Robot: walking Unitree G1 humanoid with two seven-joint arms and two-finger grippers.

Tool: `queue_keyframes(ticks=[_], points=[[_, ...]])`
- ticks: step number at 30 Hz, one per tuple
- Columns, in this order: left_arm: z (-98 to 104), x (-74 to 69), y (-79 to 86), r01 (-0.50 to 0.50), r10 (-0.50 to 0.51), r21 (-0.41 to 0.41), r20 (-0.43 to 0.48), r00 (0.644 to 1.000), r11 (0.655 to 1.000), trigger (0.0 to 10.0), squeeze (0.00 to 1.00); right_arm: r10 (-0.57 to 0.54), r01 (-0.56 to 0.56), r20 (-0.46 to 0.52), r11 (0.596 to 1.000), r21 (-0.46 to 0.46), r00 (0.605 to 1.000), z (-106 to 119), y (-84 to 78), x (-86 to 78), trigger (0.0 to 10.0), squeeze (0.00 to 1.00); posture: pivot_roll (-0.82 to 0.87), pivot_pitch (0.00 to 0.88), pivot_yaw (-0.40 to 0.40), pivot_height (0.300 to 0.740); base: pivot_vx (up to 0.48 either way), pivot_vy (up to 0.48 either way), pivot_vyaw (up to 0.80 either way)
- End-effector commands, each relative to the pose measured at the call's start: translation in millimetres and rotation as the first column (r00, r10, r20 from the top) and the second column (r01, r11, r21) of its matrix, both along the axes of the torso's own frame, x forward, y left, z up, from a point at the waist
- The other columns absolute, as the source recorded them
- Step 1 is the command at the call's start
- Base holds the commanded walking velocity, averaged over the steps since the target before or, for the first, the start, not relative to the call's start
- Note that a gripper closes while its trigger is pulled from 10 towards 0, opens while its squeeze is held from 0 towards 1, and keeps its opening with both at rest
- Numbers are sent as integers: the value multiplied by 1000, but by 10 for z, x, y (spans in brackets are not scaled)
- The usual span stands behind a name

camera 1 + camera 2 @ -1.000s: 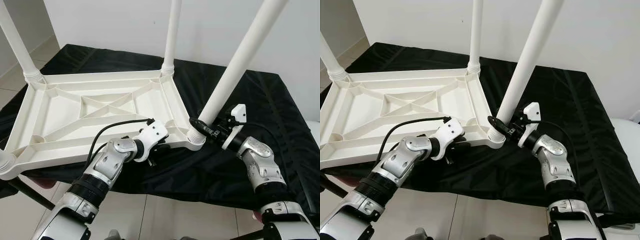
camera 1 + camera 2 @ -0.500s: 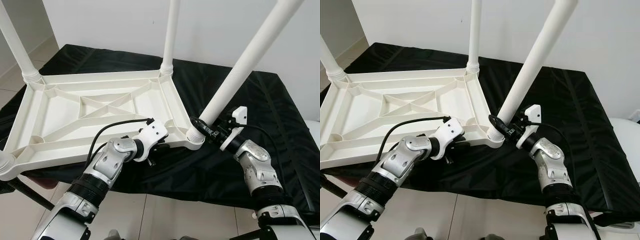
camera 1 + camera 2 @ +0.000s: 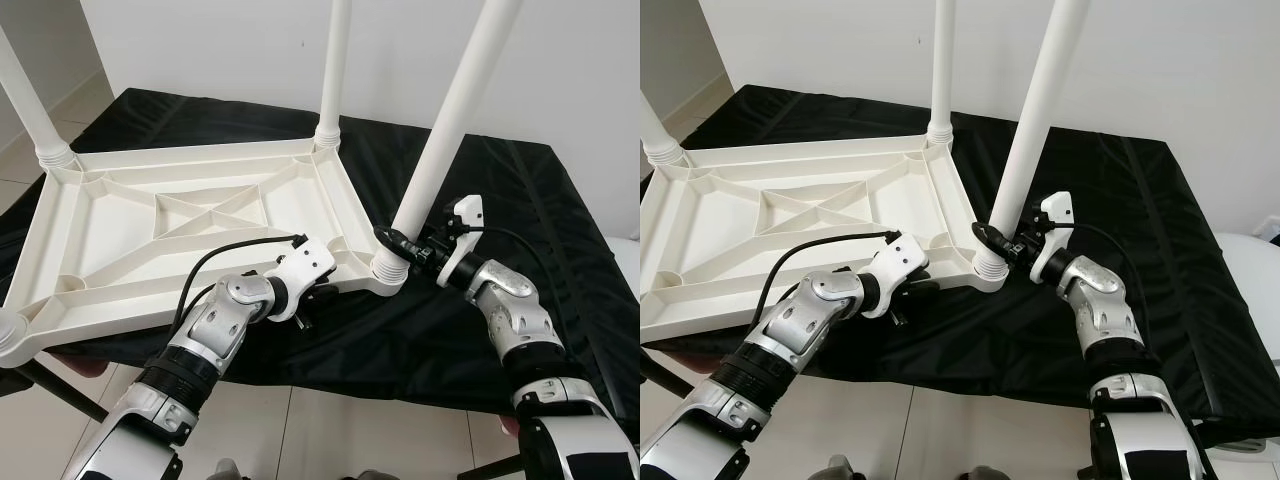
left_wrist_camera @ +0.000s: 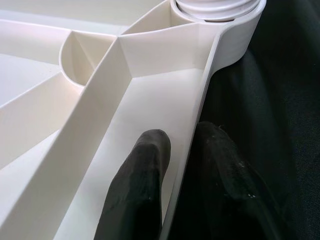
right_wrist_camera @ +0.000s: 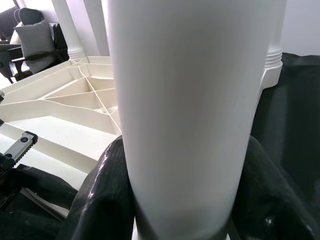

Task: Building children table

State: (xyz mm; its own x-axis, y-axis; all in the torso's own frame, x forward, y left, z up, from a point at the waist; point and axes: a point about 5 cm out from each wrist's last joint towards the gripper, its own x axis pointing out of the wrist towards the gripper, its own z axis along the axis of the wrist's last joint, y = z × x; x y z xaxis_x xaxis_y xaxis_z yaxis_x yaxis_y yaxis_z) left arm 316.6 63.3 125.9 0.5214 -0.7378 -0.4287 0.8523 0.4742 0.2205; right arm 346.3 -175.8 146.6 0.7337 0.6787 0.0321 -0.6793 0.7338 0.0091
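Note:
A white plastic children's tabletop lies upside down on a black cloth, its ribbed underside facing up. Three white legs stand in its corner sockets. The near right leg rises from the near right corner socket, leaning to the right. My right gripper is shut on this leg just above the socket; its fingers wrap both sides of the leg. My left gripper is shut on the tabletop's near rim, one finger inside and one outside.
The black cloth covers a low surface that ends at a near edge just behind my arms, with pale floor tiles below. A white wall stands behind. A far leg and a left leg rise from other corners.
The near right leg has swung from a strong rightward lean to a smaller one, with my right gripper still shut on it. The left gripper has kept its hold on the rim.

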Motion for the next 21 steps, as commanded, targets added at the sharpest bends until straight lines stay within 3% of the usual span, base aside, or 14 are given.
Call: queue_keyframes(ticks=[1, 21], points=[[239, 15, -62, 41, -37, -37, 89, 995, 998, 10000, 0, -80, 66, -197, 995, -78, 977, -427, -156, -113, 10000, 0, -39, 1, -36, 740, 0, 0, 0], [261, 14, -79, 48, -44, -40, 97, 994, 998, 10000, 0, -89, 81, -180, 995, -51, 980, -538, -150, -209, 10000, 0, -44, 0, -35, 740, 0, 0, 0]])
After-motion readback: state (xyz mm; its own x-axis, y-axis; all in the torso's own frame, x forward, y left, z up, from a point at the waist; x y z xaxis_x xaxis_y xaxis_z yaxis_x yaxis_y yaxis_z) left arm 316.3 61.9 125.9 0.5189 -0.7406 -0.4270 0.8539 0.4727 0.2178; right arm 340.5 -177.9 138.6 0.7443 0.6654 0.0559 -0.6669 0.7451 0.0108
